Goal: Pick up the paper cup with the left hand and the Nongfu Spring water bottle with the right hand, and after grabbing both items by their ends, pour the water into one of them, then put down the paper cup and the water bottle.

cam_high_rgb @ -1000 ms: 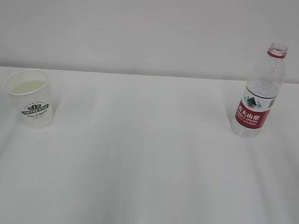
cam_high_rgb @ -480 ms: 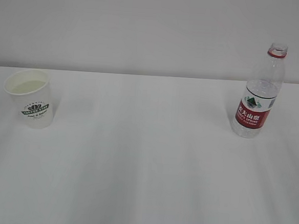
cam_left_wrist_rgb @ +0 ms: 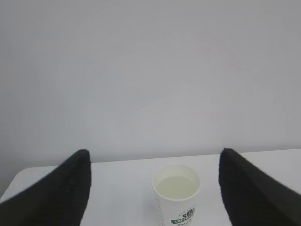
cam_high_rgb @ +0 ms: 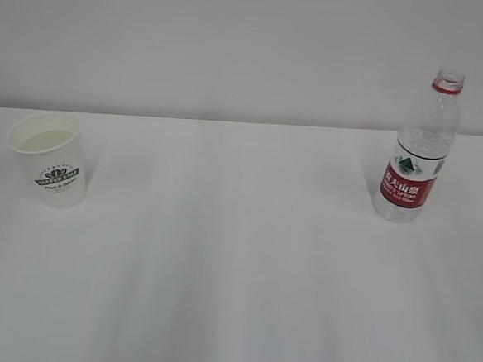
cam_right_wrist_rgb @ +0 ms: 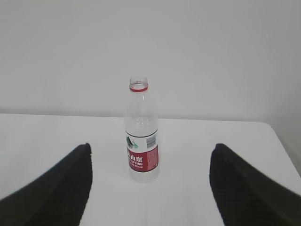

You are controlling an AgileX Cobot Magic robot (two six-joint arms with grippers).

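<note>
Gaping wide and holding nothing, the left hand (cam_left_wrist_rgb: 155, 188) frames the upright paper cup (cam_left_wrist_rgb: 177, 195) with water (cam_left_wrist_rgb: 177, 186) inside, while the equally spread right hand (cam_right_wrist_rgb: 150, 183) faces the uncapped Nongfu Spring water bottle (cam_right_wrist_rgb: 141, 134) standing across the white table (cam_high_rgb: 235, 272).

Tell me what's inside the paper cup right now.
The paper cup holds pale liquid, seen from above in the left wrist view, with its surface partway below the rim. The cup's bottom under the liquid can't be made out, and nothing floats in it.
</note>
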